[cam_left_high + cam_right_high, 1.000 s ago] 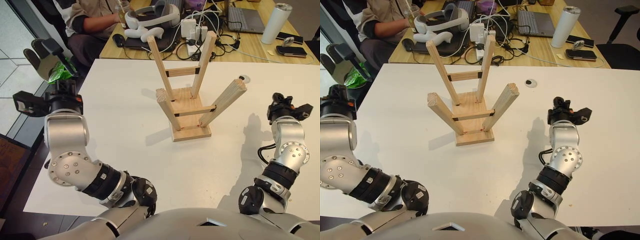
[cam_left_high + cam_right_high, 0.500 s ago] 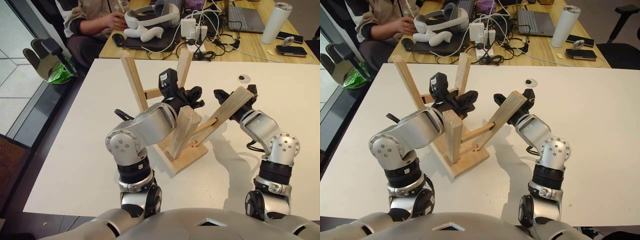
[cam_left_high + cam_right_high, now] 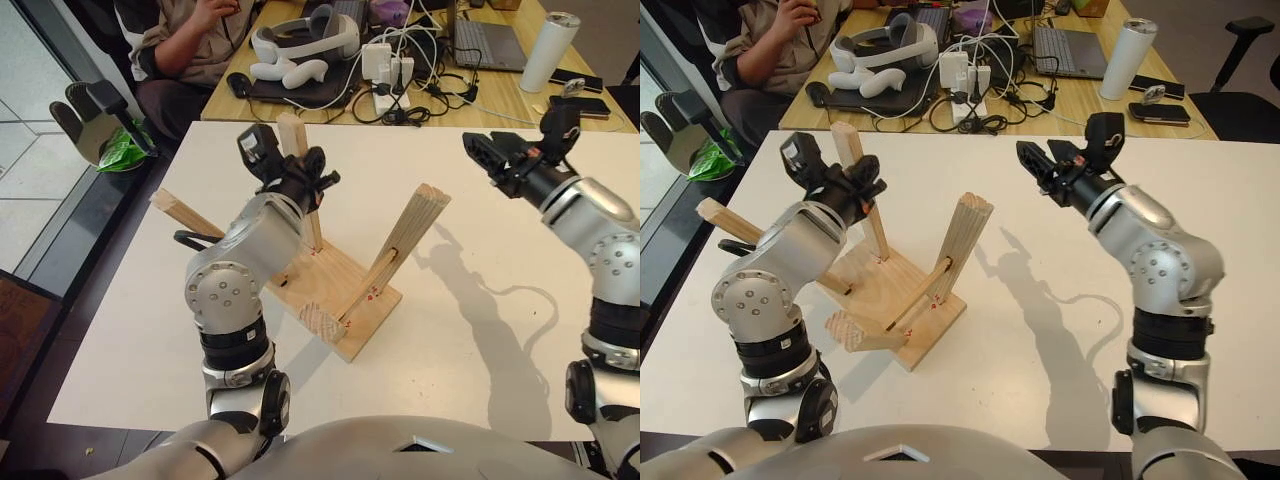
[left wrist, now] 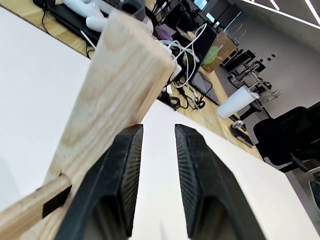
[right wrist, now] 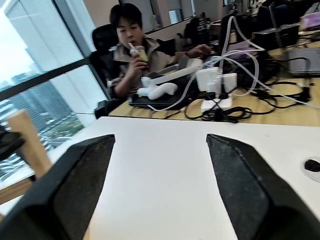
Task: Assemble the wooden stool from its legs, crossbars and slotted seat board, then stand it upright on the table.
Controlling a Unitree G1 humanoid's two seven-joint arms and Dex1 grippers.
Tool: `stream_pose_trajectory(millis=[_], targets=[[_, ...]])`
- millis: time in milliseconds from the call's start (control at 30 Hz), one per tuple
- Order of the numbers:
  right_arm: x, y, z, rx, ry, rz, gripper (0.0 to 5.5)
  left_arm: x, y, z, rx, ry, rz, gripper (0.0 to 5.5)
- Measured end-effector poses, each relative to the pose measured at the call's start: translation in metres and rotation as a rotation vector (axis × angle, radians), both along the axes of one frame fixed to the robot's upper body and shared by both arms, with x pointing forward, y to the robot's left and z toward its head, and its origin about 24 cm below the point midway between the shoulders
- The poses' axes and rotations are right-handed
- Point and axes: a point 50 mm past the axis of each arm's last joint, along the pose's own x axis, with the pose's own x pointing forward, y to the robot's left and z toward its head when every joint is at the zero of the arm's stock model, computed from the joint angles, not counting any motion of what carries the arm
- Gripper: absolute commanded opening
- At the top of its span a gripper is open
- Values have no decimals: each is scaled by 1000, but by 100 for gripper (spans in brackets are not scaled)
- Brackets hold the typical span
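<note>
The wooden stool stands upside down on the white table, its seat board [image 3: 352, 292] resting on the tabletop and its legs splayed upward. My left gripper [image 3: 303, 182] is at the far leg [image 3: 293, 135]. In the left wrist view that leg [image 4: 107, 95] lies against the outside of one finger [image 4: 122, 170], with a narrow gap and nothing between the fingers. My right gripper [image 3: 515, 140] hangs wide open above the table's back right, apart from the right-hand leg [image 3: 412, 232]. The right wrist view looks between its spread fingers [image 5: 75, 185] over bare table.
Behind the white table [image 3: 480, 330] stands a wooden desk [image 3: 500, 95] with a headset [image 3: 305, 35], cables, a laptop, a tumbler [image 3: 545, 45] and phones. A person sits at its left end. The table's left edge drops to the floor.
The stool has come down from its tilt and turned. My right gripper has let go of the right-hand leg and risen to the back right. My left gripper has shifted to the far leg.
</note>
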Motion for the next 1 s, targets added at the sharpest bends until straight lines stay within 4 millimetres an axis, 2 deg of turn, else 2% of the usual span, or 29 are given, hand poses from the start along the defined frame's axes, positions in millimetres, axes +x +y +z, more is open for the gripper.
stream_pose_trajectory(millis=[67, 133, 167, 200, 300, 367, 400, 467, 600, 833, 867, 1000], targets=[[-15, 1, 19, 133, -40, 163, 419, 1, 1, 14, -25, -82, 4, 113], [-34, 7, 33, 260, -62, 337, 419, 1, 0, 29, -50, -175, -9, 113], [-44, 10, 35, 267, -63, 396, 419, 0, -1, 39, -63, -230, -21, 113], [-51, 13, 33, 252, -57, 426, 419, 0, -2, 49, -72, -279, -33, 113], [-75, 31, 6, 144, 57, 539, 419, -4, -3, 74, -93, -409, -52, 113], [-74, 35, -3, 31, 52, 504, 419, -3, 5, 79, -96, -435, -17, 113], [-72, 37, -21, -54, 111, 470, 419, -3, 9, 81, -93, -446, 4, 113], [-67, 39, -37, -133, 134, 415, 419, -3, 13, 82, -94, -452, 26, 113], [-59, 46, -46, -139, 101, 366, 358, -3, 14, 81, -90, -448, 30, 113], [-52, 52, -48, -70, 66, 354, 239, -2, 14, 79, -81, -448, 39, 113], [-49, 52, -48, -60, 61, 350, 212, -2, 15, 78, -79, -445, 42, 113], [-27, 48, -52, -102, 28, 273, 182, -1, 17, 75, -64, -438, 63, 113]])
